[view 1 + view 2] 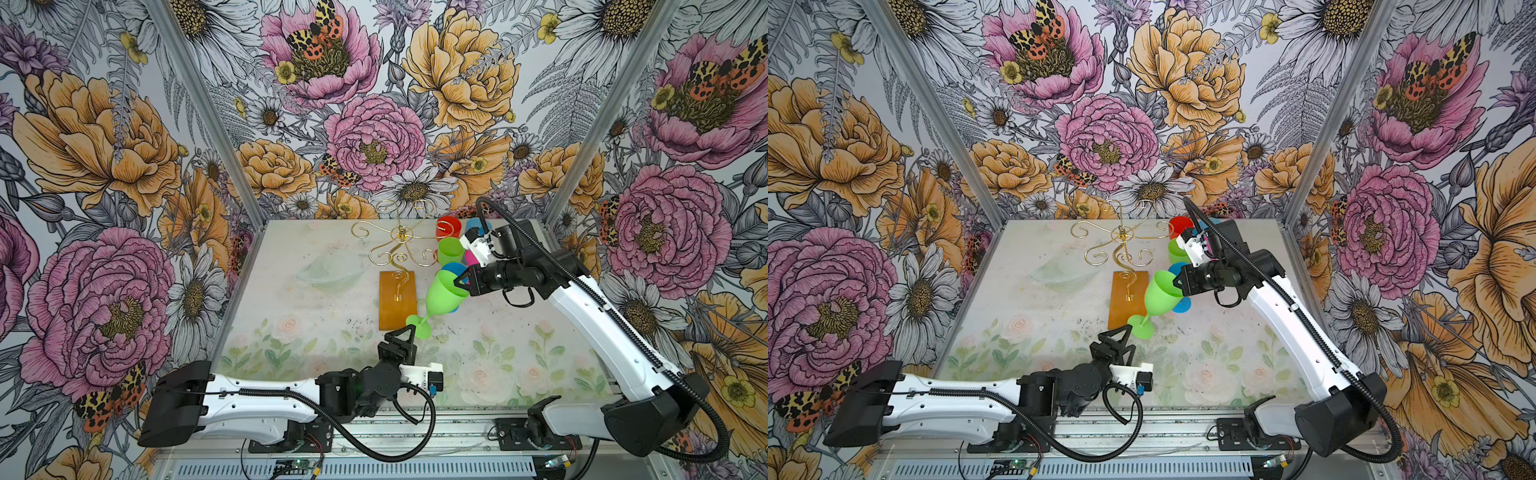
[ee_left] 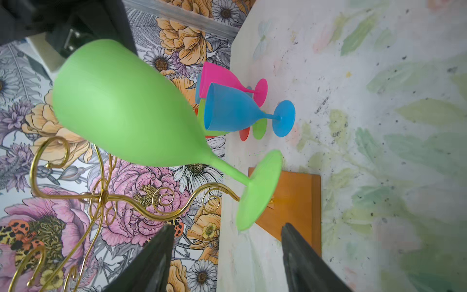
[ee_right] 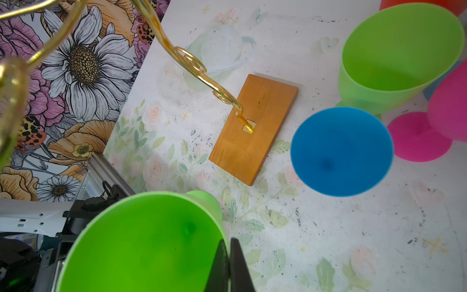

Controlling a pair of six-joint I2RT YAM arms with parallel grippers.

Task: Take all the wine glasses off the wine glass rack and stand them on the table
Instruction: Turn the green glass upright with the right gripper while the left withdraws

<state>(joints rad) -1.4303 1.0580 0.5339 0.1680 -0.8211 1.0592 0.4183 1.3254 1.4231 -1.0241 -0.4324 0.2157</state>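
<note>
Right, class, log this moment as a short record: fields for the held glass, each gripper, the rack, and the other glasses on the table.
held glass: green wine glass, tilted, off the table
right gripper: shut on the held glass's rim
left gripper: open, by the held glass's foot, not gripping it
wine glass rack: gold wire on an orange base, no glass seen on its arms
other glasses: red glass, second green glass, pink glass, blue glass, standing together right of the rack
</note>
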